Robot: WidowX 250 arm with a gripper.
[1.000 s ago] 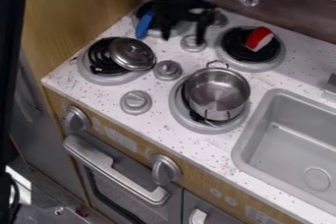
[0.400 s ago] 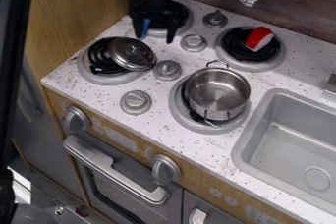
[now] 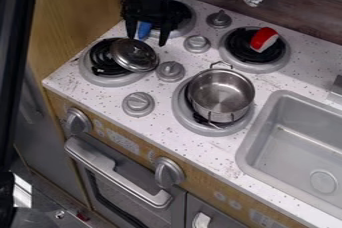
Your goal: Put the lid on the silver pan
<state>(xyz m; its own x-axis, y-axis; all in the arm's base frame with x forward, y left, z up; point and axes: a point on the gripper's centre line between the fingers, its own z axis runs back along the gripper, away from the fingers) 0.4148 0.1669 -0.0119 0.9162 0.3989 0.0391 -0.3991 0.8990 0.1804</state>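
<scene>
Countertop (image 3: pixel 159 118): speckled white
Silver pan (image 3: pixel 221 94): uncovered
Lid (image 3: pixel 134 54): on burner (image 3: pixel 99 66) — grasp, carry, seating left
Claw (image 3: pixel 146 42): spread

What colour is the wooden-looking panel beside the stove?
Yellowish brown panel, in the camera view.

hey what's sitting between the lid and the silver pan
In the camera view, a gray stove knob stands between the lid and the silver pan, with speckled white countertop around it.

A red-and-white piece (image 3: pixel 264 39) rests on the back-right burner (image 3: pixel 280 59)
</scene>
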